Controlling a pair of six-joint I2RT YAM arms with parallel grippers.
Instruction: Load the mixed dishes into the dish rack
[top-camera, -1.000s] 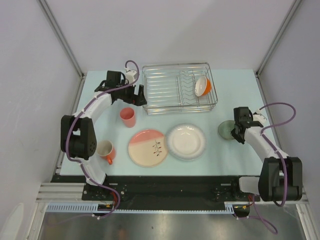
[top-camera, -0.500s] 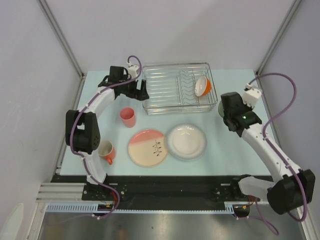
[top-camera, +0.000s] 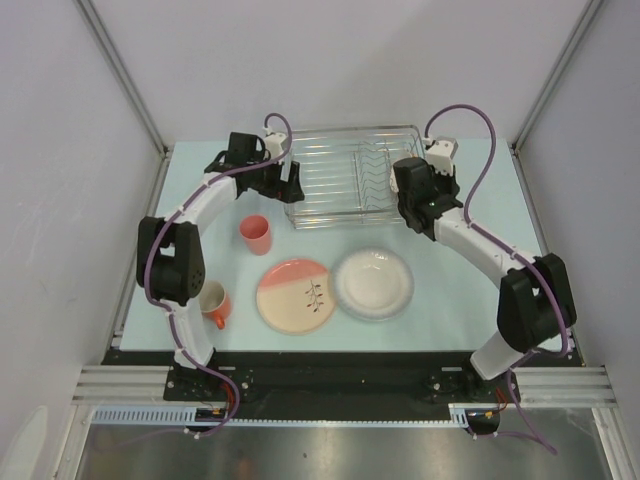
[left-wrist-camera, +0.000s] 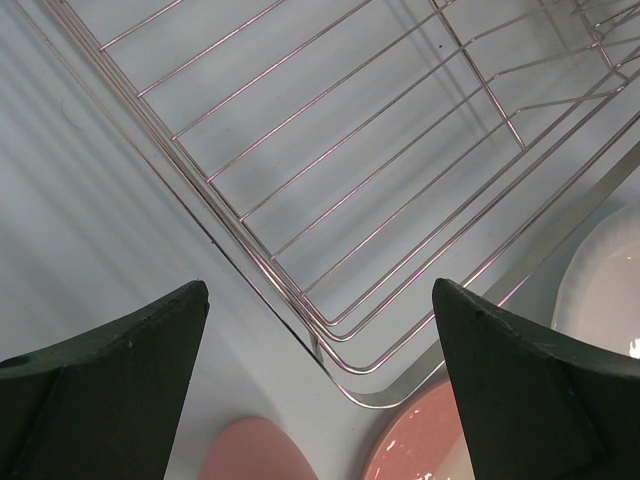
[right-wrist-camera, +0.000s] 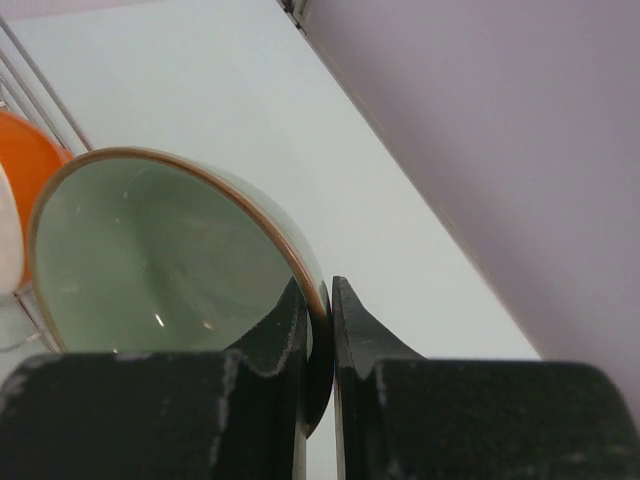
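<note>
Where wire rack gleams, glossy green bowl

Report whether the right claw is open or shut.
Shut on the small green bowl: in the wrist view the right claw has its jaws pinching the bowl's rim, one inside, one outside, almost touching.

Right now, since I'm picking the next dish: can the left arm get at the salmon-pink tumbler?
Probably yes. The left gripper is open and empty above the dish rack's near-left corner. The tumbler stands upright just nearward of it, with nothing between them.
</note>
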